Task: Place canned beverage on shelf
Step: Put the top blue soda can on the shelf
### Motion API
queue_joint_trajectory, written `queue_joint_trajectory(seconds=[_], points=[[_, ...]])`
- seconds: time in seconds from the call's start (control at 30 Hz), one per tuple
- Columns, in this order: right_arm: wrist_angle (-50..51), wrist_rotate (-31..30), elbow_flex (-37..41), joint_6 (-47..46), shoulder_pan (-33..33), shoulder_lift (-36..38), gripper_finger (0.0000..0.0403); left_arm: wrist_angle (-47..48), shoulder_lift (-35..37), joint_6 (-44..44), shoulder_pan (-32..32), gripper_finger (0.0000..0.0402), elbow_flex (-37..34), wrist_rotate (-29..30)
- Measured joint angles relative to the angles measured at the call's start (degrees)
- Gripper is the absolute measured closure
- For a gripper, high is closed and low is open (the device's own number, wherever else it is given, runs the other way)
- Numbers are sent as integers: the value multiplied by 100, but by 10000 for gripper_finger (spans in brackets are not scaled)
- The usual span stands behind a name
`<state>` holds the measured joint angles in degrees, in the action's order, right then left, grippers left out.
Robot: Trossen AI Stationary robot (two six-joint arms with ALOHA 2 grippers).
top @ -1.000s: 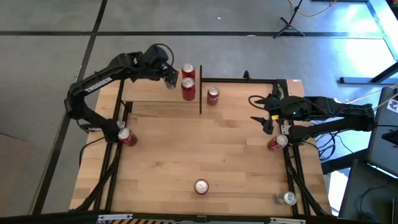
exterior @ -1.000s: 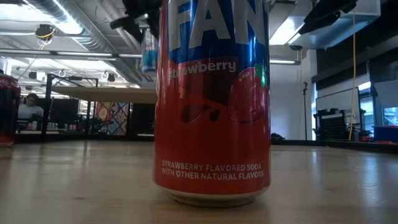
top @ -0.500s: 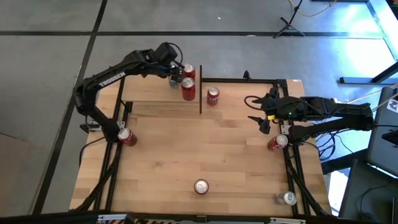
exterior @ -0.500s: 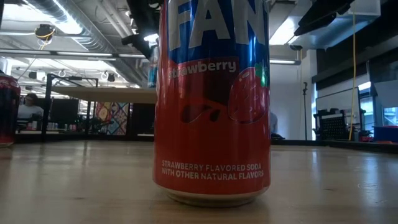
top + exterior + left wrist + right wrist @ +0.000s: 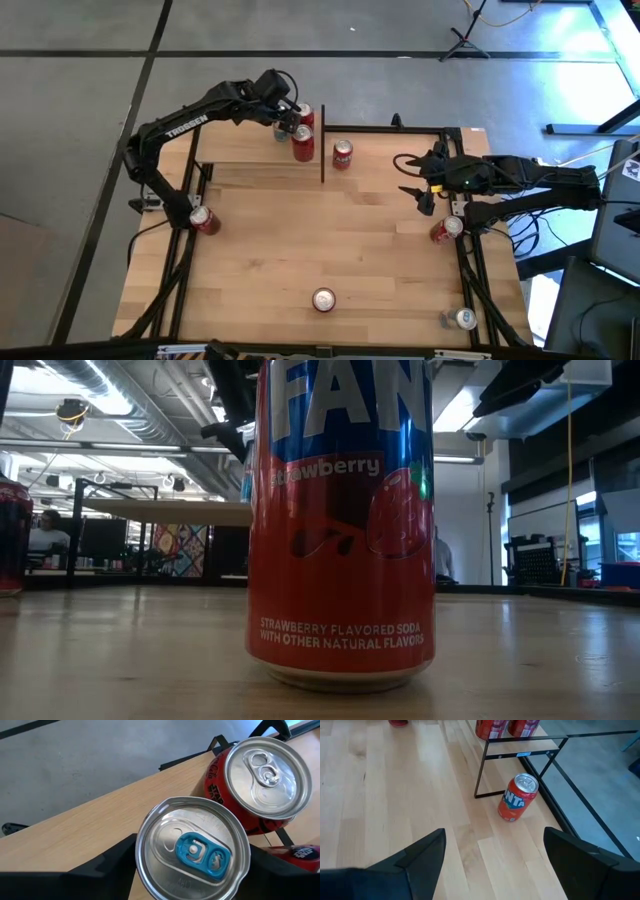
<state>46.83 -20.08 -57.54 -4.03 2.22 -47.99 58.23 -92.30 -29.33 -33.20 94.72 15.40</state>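
My left gripper (image 5: 282,128) is shut on a silver-topped can with a blue tab (image 5: 192,849), over the small light-wood shelf (image 5: 250,150) at the table's far left. Two red cans (image 5: 303,114) (image 5: 303,144) stand on the shelf just to the right of it; both show at least partly in the left wrist view (image 5: 260,780). An orange Fanta can (image 5: 518,797) stands on the table beside the shelf's black post. My right gripper (image 5: 416,190) is open and empty above the table's right side. My left gripper pinches the blue-tab can between its two fingers (image 5: 107,865), on opposite sides of the can's wall just below the top rim (image 5: 141,845). The fingers come from above, pointing down. The can is upright; whether its base stands on the shelf board I cannot tell.
More cans stand on the table: one at the left edge (image 5: 203,218), one near the front middle (image 5: 323,299), filling the low view (image 5: 340,520), one at the right edge (image 5: 447,229). Another (image 5: 463,319) is at the near right corner. Bare wood lies mid-table.
My left gripper has carried the blue-tab can a little toward the table's right, closer to the two red cans on the shelf, and lower toward the shelf board. The can has stayed upright in the hold.
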Motion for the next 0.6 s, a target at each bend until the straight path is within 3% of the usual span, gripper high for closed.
queue_joint_trajectory(seconds=[0.6], points=[[2,7,0,-1,0,0,79,185,164,173,-60,81,80,-98]])
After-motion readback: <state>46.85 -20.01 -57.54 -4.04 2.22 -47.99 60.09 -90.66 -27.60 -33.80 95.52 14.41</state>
